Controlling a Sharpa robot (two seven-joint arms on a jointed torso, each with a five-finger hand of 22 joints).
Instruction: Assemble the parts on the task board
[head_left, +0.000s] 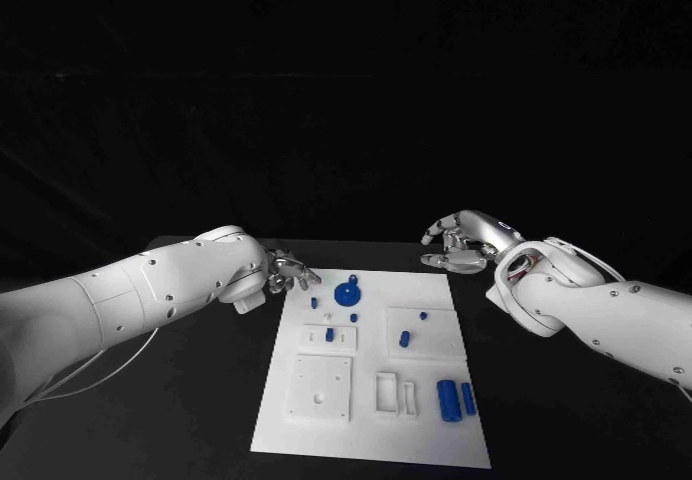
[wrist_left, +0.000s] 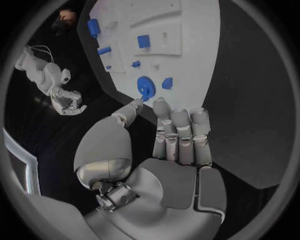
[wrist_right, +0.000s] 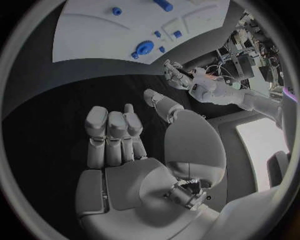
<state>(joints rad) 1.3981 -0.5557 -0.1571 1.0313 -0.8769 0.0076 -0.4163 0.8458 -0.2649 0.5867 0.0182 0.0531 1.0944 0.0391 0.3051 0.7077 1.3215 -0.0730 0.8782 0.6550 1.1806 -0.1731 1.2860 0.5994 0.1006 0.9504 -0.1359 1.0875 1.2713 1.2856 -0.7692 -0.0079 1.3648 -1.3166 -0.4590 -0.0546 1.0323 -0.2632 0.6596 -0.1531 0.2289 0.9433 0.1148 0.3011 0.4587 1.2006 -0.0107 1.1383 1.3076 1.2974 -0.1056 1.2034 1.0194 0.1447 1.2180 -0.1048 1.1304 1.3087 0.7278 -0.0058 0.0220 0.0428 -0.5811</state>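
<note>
Two hands hover at the far corners of the task board (head_left: 375, 440) in the head view, and neither holds anything. The left hand (head_left: 289, 272) sits just beside the board's far left corner, fingers loosely curled, near a round blue part (head_left: 348, 293) that lies on the board. The right hand (head_left: 464, 243) hangs over the black table (head_left: 577, 420) just past the far right corner, fingers bent. Two blue cylinders (head_left: 456, 398) lie side by side near the board's right edge, with smaller blue parts (head_left: 405, 338) scattered toward the middle.

From the left wrist view, the left hand (wrist_left: 169, 150) has its fingers (wrist_left: 181, 132) bent and side by side, thumb apart and reaching toward the round blue part (wrist_left: 144, 87) at the board's (wrist_left: 200, 60) edge, empty.

From the right wrist view, the right hand (wrist_right: 134, 150) is partly curled and empty over the dark table (wrist_right: 44, 120), well apart from the board (wrist_right: 87, 35); the round blue part (wrist_right: 144, 48) lies near its edge.
</note>
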